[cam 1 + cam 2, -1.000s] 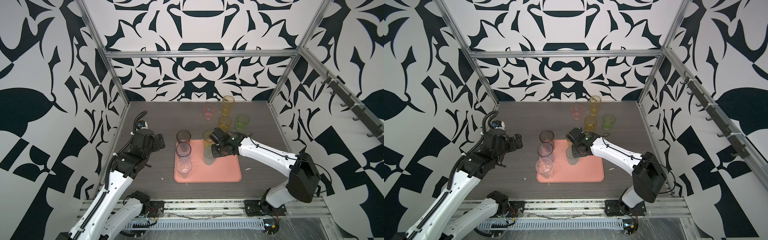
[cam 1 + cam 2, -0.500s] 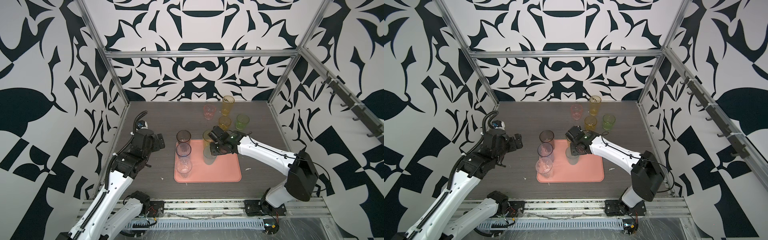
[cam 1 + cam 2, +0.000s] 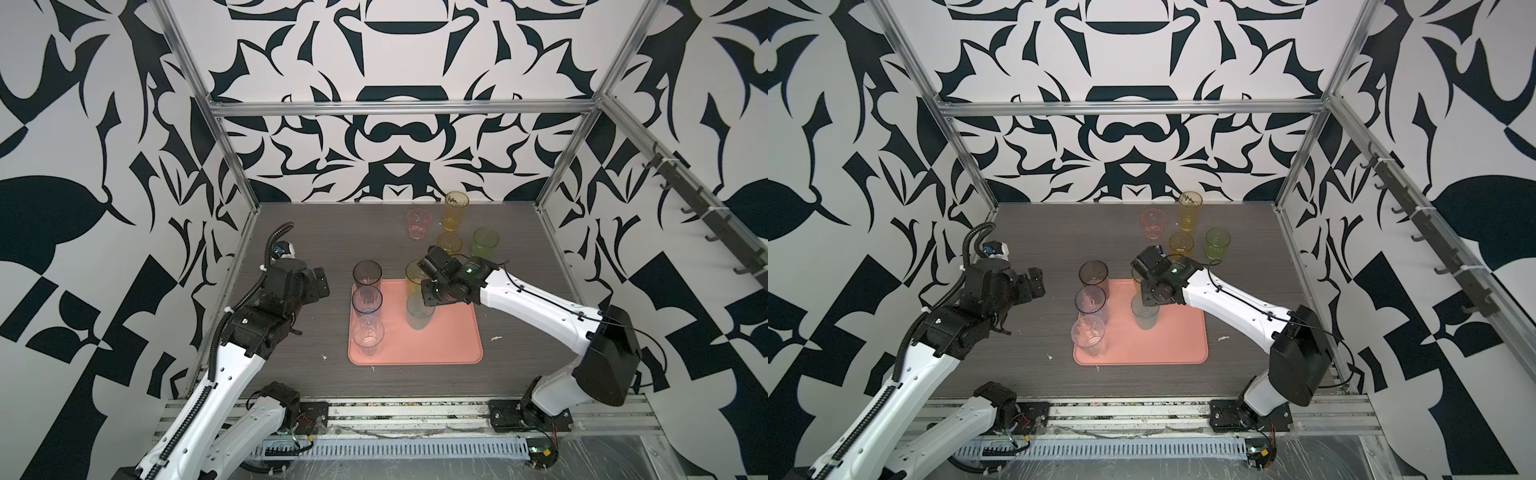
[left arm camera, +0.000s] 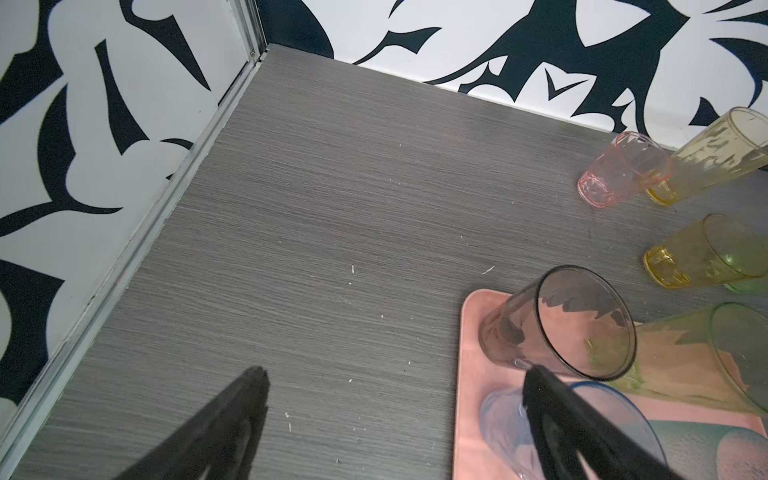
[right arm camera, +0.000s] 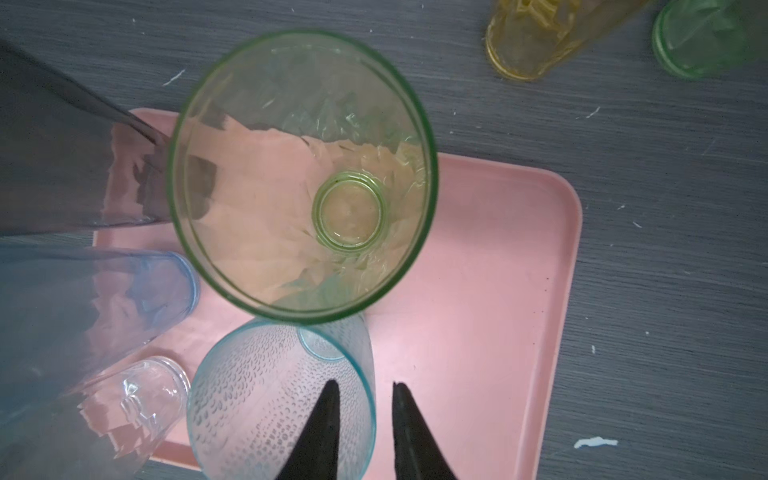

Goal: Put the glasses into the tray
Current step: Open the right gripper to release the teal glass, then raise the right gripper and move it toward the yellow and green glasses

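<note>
The pink tray (image 3: 451, 334) holds a smoky grey glass (image 3: 367, 274), a blue glass (image 3: 367, 300), a clear glass (image 3: 368, 337), a tall green glass (image 5: 303, 174) and a teal glass (image 3: 419, 313), all upright. My right gripper (image 5: 365, 384) is over the teal glass (image 5: 266, 399). One finger is inside its rim and one outside, parted, with a gap beside the wall. My left gripper (image 4: 397, 374) hangs wide open and empty over bare table left of the tray (image 4: 471, 332). A pink glass (image 3: 419, 223), a tall yellow glass (image 3: 456, 210), a short amber glass (image 3: 449, 243) and a short green glass (image 3: 484, 243) stand on the table behind the tray.
Patterned walls and metal frame posts close in the dark wood-grain table (image 3: 316, 232) on three sides. Small white scraps (image 3: 496, 338) lie on the table right of the tray. The tray's right half is bare.
The right gripper's jaws have parted from the teal glass's rim, and the glass stays upright in the tray. The left arm has not moved.
</note>
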### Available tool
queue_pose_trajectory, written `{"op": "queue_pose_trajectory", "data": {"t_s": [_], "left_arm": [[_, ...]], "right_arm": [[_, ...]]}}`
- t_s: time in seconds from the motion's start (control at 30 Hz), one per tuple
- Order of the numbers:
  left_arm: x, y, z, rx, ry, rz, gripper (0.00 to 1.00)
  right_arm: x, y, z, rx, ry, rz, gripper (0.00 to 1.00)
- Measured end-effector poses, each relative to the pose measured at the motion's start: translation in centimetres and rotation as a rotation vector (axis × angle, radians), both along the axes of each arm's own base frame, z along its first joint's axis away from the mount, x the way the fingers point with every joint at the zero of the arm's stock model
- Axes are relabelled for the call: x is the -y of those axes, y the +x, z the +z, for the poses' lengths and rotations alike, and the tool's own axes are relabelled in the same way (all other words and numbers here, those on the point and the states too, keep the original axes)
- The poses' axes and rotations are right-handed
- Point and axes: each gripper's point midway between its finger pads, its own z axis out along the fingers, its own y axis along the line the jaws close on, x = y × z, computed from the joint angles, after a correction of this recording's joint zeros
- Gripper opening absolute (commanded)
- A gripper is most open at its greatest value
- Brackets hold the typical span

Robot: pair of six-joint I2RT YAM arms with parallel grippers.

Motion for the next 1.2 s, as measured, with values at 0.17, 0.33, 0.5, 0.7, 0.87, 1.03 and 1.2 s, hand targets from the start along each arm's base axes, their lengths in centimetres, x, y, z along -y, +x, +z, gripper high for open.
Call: {"op": "queue_pose_trajectory", "data": {"t_s": [0.17,0.33,0.5,0.7,0.87,1.03,1.2], "left_arm": [[0.0,0.0,0.0,0.0,0.0,0.0,0.99],[0.0,0.0,0.0,0.0,0.0,0.0,1.0],[0.0,0.0,0.0,-0.002,0.0,0.0,1.0],[-0.1,-0.1,-0.1,-0.005,-0.002,0.004,0.99],[-0.1,-0.3,0.0,-0.002,-0.009,0.008,1.0],[-0.2,-0.3,0.0,-0.004,-0.011,0.015,0.99],[-0.4,-0.4,-0.2,-0.011,-0.004,0.025,0.99]], "right_arm": [[0.6,0.0,2.1,0.047,0.006,0.005,0.27],[1.3,0.3,3.9,0.101,-0.012,0.017,0.27],[1.9,1.2,5.7,0.169,-0.058,0.034,0.29],[3.2,3.1,8.6,0.276,-0.121,0.029,0.37],[5.2,5.6,10.7,0.335,-0.138,-0.021,0.38],[8.4,8.7,11.1,0.347,-0.136,-0.109,0.46],[10.9,11.5,10.9,0.347,-0.118,-0.18,0.54]]}}
